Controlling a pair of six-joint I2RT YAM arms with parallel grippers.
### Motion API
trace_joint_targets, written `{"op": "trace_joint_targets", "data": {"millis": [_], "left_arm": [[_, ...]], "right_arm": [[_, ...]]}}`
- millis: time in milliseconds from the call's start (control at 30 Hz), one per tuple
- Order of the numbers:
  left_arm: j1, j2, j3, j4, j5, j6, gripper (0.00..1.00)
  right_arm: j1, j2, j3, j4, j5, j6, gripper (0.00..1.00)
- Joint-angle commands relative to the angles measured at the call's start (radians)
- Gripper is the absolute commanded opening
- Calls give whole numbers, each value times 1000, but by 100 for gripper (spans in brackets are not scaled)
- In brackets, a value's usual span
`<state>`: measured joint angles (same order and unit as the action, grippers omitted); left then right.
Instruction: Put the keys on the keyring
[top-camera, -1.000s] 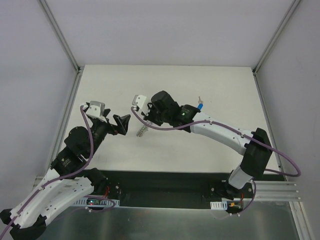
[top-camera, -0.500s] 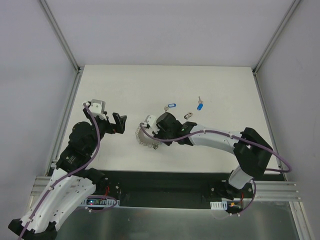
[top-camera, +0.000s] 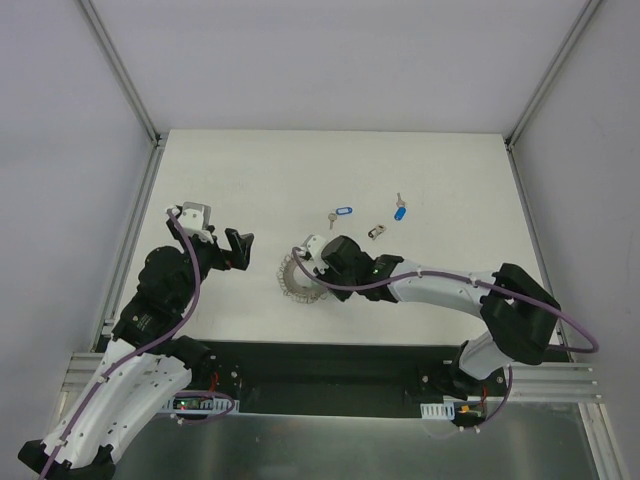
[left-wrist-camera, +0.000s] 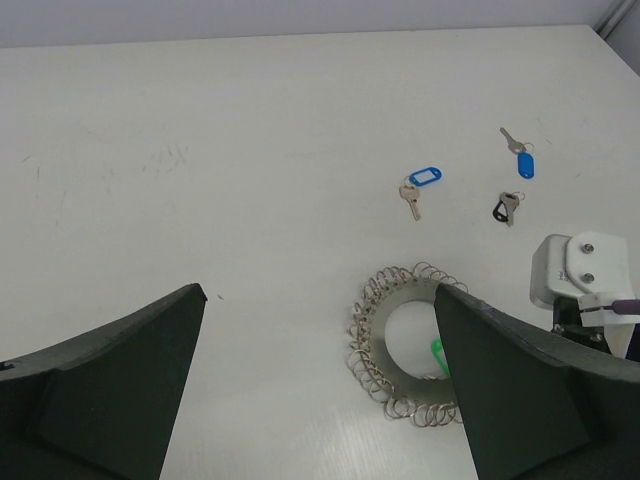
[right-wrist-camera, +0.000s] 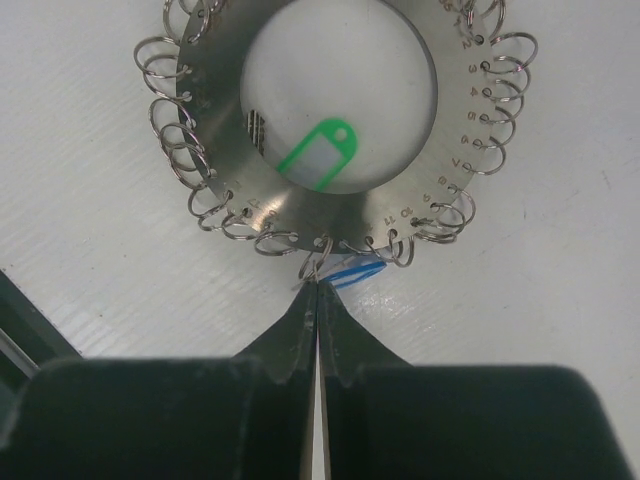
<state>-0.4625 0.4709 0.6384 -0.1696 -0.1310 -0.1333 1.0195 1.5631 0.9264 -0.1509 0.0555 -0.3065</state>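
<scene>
The keyring (top-camera: 294, 281), a flat grey metal disc rimmed with small wire loops, lies on the white table (top-camera: 440, 170). In the right wrist view the keyring (right-wrist-camera: 222, 150) has a green tag (right-wrist-camera: 318, 153) inside its hole and a blue tag (right-wrist-camera: 358, 272) at its near rim. My right gripper (right-wrist-camera: 316, 285) is shut, its tips pinching a wire loop on that rim. Three loose keys lie beyond: a blue-tagged one (top-camera: 343, 212), a dark-tagged one (top-camera: 376, 232) and another blue one (top-camera: 400, 212). My left gripper (top-camera: 237, 250) stands open to the ring's left, holding nothing.
Metal frame posts (top-camera: 150, 135) and grey walls bound the table at the back and sides. A black base rail (top-camera: 320, 375) runs along the near edge. In the left wrist view the right arm's white camera block (left-wrist-camera: 580, 270) sits beside the keyring (left-wrist-camera: 372, 330).
The right arm swung back toward the near edge, bringing the keyring from hanging edge-on to lying flat and uncovering the loose keys. The left arm drew back slightly, still open.
</scene>
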Motion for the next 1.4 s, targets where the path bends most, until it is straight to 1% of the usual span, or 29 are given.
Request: {"op": "trace_joint_targets", "data": {"millis": [0, 167, 300, 433, 467, 533, 567, 733, 767, 833, 867, 933, 967, 1033, 1067, 1167, 1233, 1267, 1300, 1333, 1367], "left_arm": [[13, 5, -9, 42, -1, -6, 99], [13, 8, -17, 48, -21, -14, 99], [13, 8, -20, 55, -30, -20, 99], [13, 15, -23, 55, -28, -19, 99], [13, 17, -23, 56, -30, -17, 99], [13, 18, -25, 55, -30, -17, 99], [13, 17, -25, 55, -32, -17, 99], [15, 9, -25, 55, -42, -15, 99], [13, 5, -25, 55, -44, -14, 99], [13, 0, -26, 56, -51, -14, 99], [13, -6, -28, 55, -56, -14, 99], [15, -14, -28, 55, -68, -15, 99], [15, -21, -28, 55, -71, -14, 99], [16, -28, -31, 55, -79, -14, 99], [16, -31, -31, 55, -81, -14, 99], [18, -32, -31, 55, -78, -20, 99], [21, -31, -31, 55, -78, -22, 99], [21, -29, -29, 55, -81, -28, 99], [22, -29, -31, 55, -85, -29, 99], [24, -28, -31, 53, -85, -31, 99], [25, -28, -32, 53, -88, -32, 99]], "right_arm": [[19, -70, -27, -1, 67, 66, 1], [24, -101, -52, -21, 122, 105, 1], [33, -117, -44, -44, 132, 133, 2], [60, -121, -37, -76, 164, 175, 8], [67, -121, -37, -82, 168, 184, 13], [77, -130, -28, -96, 179, 196, 20], [80, -133, -23, -99, 184, 199, 24], [82, -162, 20, -130, 233, 214, 35], [83, -179, 23, -130, 247, 216, 38], [82, -198, 34, -136, 285, 216, 42], [83, -204, 44, -142, 300, 216, 47], [83, -225, 54, -151, 354, 219, 51], [82, -235, 57, -151, 369, 224, 57], [76, -264, 55, -147, 421, 236, 63], [74, -273, 52, -147, 437, 244, 71], [50, -322, 37, -144, 489, 289, 80], [21, -374, 14, -144, 527, 355, 86], [7, -397, 3, -147, 538, 372, 93], [-21, -419, -23, -145, 553, 391, 96], [-36, -460, -37, -148, 578, 449, 99], [-45, -481, -50, -156, 613, 478, 96]]}}
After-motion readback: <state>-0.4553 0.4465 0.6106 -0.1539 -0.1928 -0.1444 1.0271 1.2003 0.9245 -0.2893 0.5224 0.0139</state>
